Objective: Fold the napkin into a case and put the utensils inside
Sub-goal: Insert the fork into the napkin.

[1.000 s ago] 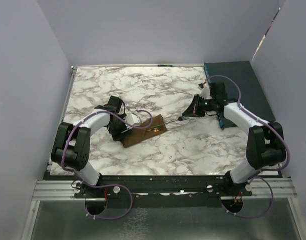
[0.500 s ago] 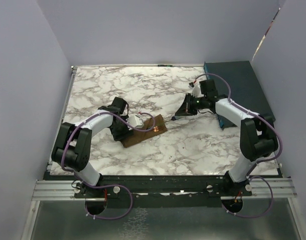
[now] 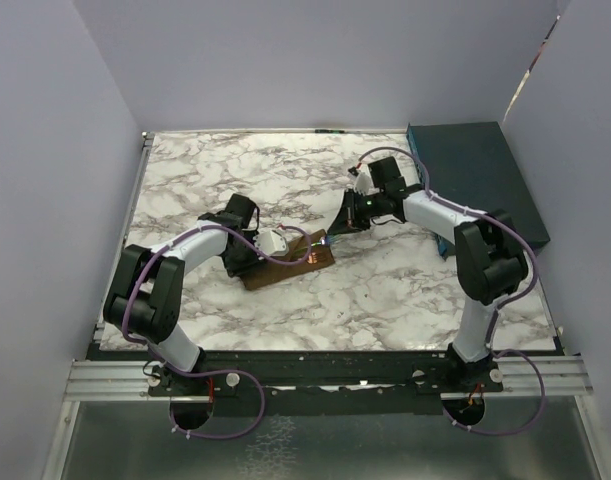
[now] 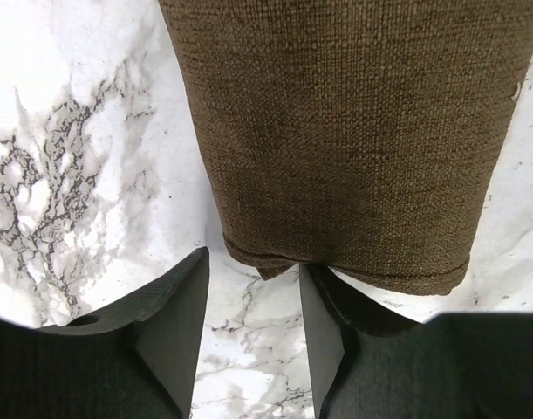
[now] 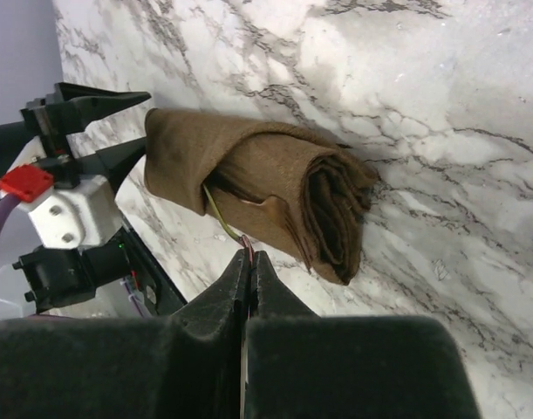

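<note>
Left wrist view cuts off the far part of the case [image 4: 345, 148], which lies flat on the marble table [image 4: 74, 131]. My left gripper [image 4: 251, 284] stands about half open at its near end. A small corner of the cloth lies in the gap between the fingers, not pinched. Most of the fork [image 5: 219, 215] is hidden inside the fold; only a thin stretch comes out. My right gripper [image 5: 249, 262] is closed tightly on this stretch, just beside the case.

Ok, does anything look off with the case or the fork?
Nothing spilled or damaged. The case lies askew, its open end bulging in loose layers, and the fork is only partly in, pinched by the right gripper.
</note>
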Motion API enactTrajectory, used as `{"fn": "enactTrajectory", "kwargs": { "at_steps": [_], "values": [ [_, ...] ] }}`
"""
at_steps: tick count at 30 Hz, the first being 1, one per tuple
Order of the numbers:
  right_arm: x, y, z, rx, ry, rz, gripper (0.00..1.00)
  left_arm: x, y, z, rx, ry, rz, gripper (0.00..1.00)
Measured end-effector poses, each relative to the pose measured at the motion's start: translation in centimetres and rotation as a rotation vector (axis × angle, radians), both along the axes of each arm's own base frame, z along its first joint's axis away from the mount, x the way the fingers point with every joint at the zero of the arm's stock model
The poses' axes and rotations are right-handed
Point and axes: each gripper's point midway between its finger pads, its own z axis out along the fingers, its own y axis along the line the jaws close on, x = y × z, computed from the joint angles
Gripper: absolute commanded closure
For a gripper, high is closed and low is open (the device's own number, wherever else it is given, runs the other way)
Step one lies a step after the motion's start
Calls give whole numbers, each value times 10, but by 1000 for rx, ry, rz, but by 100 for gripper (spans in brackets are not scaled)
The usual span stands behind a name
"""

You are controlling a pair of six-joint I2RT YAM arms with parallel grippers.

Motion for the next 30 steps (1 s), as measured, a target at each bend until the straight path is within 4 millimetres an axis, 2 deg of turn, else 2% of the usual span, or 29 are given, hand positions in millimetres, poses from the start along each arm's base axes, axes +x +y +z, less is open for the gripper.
{"fn": "enactTrajectory", "kwargs": {
  "at_steps": [6, 14, 22, 26, 30],
  "values": [
    [4, 7, -25, -14, 42, 28, 99, 3, -1, 0, 19, -21, -18, 57],
    [0, 34, -27, -18, 22, 97, 99, 3, -1, 0, 41, -27, -42, 59],
    [1, 39, -54, -23, 60, 106, 99, 1, -2, 0, 47, -31, -68, 61],
    [5, 43, -58, -7, 55, 104, 98, 1, -3, 0, 51, -33, -81, 62],
    [8, 47, -59, 6, 47, 99, 91, 2, -2, 0, 55, -37, -88, 63]
  ]
}}
